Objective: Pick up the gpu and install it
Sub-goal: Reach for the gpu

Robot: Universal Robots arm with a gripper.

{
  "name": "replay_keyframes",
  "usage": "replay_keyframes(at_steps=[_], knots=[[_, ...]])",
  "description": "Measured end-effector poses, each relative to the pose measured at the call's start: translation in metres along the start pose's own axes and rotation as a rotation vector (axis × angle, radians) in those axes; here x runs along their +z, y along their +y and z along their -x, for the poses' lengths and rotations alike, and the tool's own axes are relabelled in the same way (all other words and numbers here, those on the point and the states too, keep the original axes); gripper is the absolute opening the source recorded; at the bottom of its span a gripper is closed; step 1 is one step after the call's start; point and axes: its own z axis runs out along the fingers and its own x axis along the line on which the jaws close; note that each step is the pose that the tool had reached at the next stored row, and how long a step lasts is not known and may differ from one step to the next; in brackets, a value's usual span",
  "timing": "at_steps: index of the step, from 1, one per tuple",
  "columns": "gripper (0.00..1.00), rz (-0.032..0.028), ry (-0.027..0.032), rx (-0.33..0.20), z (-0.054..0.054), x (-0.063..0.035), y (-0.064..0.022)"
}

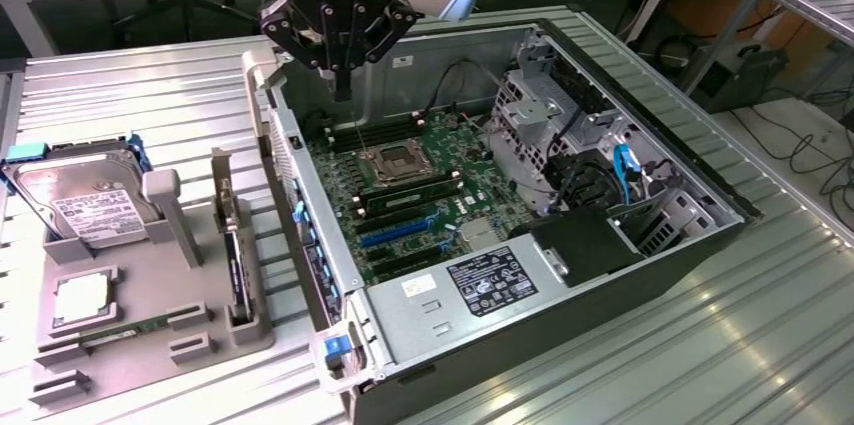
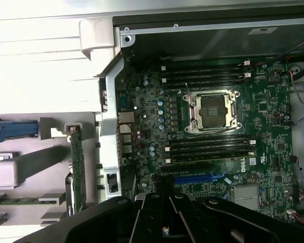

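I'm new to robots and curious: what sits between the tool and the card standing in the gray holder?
In the exterior view, the open computer case's rear wall stands between the tool and the gpu.

The motherboard (image 1: 400, 185) is green with blue slots (image 1: 398, 229). The pincer (image 1: 343, 87) is black. The holder (image 1: 147, 295) is grey. The tabletop (image 1: 134, 85) is silvery with stripes.

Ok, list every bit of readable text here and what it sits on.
"DELL": white print on the motherboard, turned sideways, likely but faint.
Too small to read: the hard drive label.
Too small to read: the power supply label.
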Motion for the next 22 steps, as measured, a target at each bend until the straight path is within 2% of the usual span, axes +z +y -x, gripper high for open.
replay_keyframes(at_steps=[22], knots=[[0.11, 0.0, 0.0001, 0.0, -0.0057, -0.0002, -0.0004]])
